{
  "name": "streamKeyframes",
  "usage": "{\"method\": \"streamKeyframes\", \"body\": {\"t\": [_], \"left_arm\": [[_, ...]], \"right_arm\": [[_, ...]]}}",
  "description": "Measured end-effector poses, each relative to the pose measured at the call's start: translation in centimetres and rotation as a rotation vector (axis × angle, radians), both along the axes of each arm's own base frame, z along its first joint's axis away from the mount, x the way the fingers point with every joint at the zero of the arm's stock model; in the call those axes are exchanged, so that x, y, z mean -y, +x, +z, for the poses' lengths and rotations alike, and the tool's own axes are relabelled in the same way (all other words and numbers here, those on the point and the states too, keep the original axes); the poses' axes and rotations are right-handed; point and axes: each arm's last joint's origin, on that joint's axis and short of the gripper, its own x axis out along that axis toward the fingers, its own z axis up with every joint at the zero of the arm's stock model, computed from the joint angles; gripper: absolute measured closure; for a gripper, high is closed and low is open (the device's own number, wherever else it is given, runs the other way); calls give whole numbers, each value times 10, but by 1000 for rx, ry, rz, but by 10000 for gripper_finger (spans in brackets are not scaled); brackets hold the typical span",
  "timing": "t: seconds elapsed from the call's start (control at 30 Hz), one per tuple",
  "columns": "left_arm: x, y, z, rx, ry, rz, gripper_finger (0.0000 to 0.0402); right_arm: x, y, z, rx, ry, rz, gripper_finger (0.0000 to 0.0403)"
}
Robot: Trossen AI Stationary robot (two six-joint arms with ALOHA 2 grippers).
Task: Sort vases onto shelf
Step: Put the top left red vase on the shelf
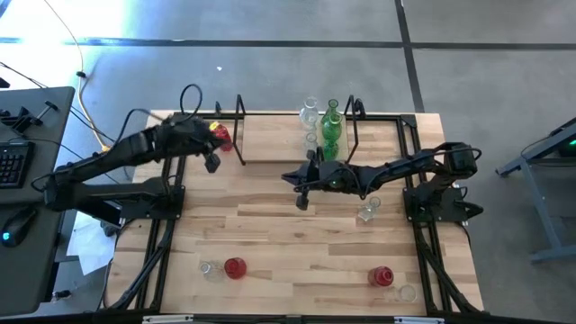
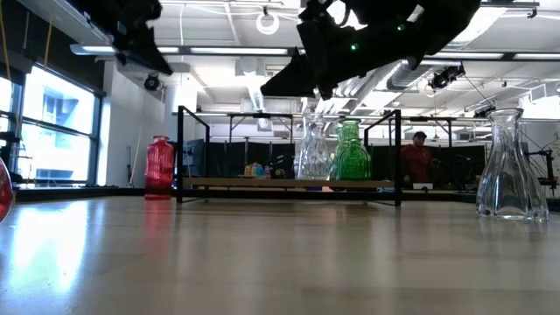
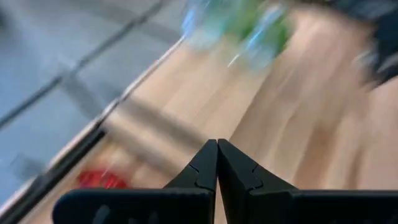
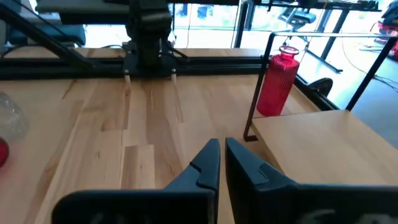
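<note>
Vases stand in several spots: two clear ones (image 1: 310, 113) and two green ones (image 1: 332, 120) sit together at the right end of the shelf (image 1: 270, 135), and a red vase (image 1: 221, 136) stands on the worktop (image 1: 270, 225) just beside the shelf's left wire frame. Others remain on the worktop (a clear one (image 1: 367, 212) near the right arm, plus red (image 1: 235, 267) and clear ones along the near edge). Left gripper (image 1: 212, 163) hovers near the shelf's left end, jaws clenched and empty. Right gripper (image 1: 300, 189) hangs just in front of the shelf, jaws closed on nothing.
</note>
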Motion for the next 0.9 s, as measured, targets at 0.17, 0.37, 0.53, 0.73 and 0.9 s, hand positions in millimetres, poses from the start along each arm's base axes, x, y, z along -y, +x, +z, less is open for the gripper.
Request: {"method": "streamKeyframes", "body": {"t": [0.17, 0.37, 0.53, 0.73, 0.9], "left_arm": [[-22, -3, -1, -234, -115, 126, 401], [-48, 3, -9, -437, -139, 127, 376], [-62, 12, -15, -522, -111, 59, 331], [-69, 21, -20, -572, -28, -52, 290], [-73, 26, -24, -613, 12, -119, 286]], "right_arm": [[0, 0, -1, -21, -45, 14, 401], [0, -1, -4, -49, -56, 26, 401], [-1, -1, -5, -63, -77, 46, 401], [-1, -2, -5, -70, -76, 46, 401], [-1, -2, -5, -72, -75, 51, 401]]}}
